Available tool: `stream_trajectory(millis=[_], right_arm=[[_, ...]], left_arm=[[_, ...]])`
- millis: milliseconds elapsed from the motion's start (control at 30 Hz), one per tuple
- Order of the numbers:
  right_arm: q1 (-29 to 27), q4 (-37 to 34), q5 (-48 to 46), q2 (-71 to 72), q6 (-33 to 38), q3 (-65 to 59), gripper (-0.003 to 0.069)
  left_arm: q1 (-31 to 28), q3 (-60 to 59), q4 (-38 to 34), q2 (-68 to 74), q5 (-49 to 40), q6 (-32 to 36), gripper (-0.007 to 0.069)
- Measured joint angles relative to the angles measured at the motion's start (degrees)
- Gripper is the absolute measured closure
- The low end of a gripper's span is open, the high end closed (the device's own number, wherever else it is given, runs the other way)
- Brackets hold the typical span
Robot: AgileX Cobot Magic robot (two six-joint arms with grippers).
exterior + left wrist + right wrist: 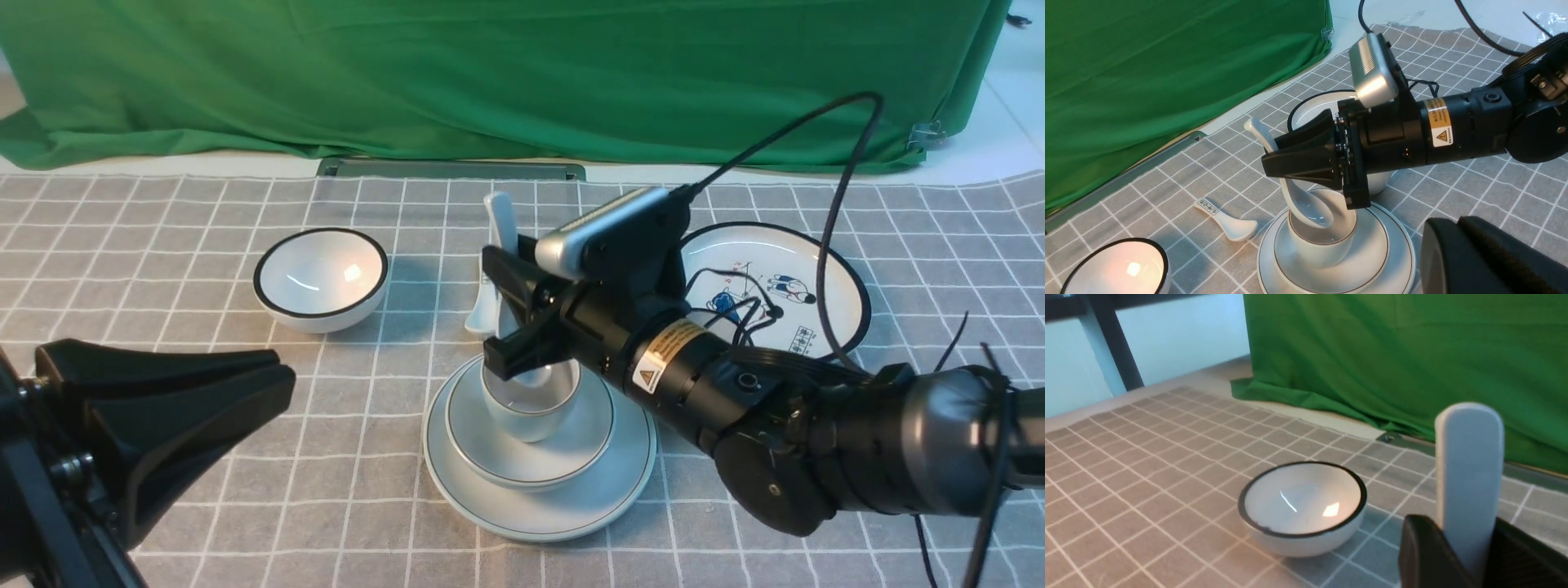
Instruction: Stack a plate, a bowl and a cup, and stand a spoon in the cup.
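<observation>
Spoon [1280, 171] upright-ish btwn R gripper [1271, 157] fingertips, bowl-end down

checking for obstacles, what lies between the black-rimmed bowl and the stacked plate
In the front view, checked cloth lies between the black-rimmed bowl and the stacked plate, with a small white spoon on the cloth towards the back.

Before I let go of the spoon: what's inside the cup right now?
The bowl end of the spoon dips into the cup, its handle held by the right gripper. Nothing else shows in there, though the spoon hides part of the inside.
</observation>
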State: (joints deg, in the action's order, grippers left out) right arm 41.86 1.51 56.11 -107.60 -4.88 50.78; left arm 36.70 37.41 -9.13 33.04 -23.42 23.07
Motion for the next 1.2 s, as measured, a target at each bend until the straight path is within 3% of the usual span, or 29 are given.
stream_trajectory(millis=[200, 433, 633, 800, 867, 900, 933, 1033, 1200], right_arm=[[-0.4, 0.0, 0.1, -1.9, -0.6, 0.0, 0.0471], [-0.4, 0.0, 0.6, -2.7, -0.6, 0.0, 0.0321], [-0.3, 0.8, -2.8, 1.6, -0.8, -1.1, 0.0326], [1.3, 1.5, -24.8, 14.8, -0.7, -3.0, 0.0428], [2.4, 1.6, -41.8, 23.4, 0.5, -3.1, 0.0487], [2.5, 1.6, -44.5, 24.8, 1.0, -3.1, 0.0496], [3.2, 1.7, -55.3, 30.5, 1.9, -3.6, 0.0530], [3.7, 1.7, -66.3, 37.5, 2.3, -6.1, 0.0569], [4.0, 1.7, -73.3, 45.7, -0.4, -12.0, 0.0592]], left_arm=[[0.0, 0.0, 0.0, 0.0, 0.1, 0.4, 0.0615], [0.0, 0.0, 0.2, 0.0, 0.1, 0.4, 0.0615], [0.0, 0.0, 0.3, 0.0, 0.1, 0.5, 0.0615], [0.0, -1.1, 0.3, -3.4, 1.1, -0.6, 0.0615], [0.0, -4.0, 0.2, -7.4, 3.2, -1.8, 0.0615], [0.0, -4.7, 0.2, -8.3, 3.8, -2.3, 0.0615], [0.0, -8.4, 0.0, -12.5, 7.2, -3.4, 0.0615], [0.0, -14.5, -0.5, -17.8, 14.0, -4.0, 0.0615], [0.0, -22.3, -0.9, -22.6, 23.4, -4.3, 0.0615]])
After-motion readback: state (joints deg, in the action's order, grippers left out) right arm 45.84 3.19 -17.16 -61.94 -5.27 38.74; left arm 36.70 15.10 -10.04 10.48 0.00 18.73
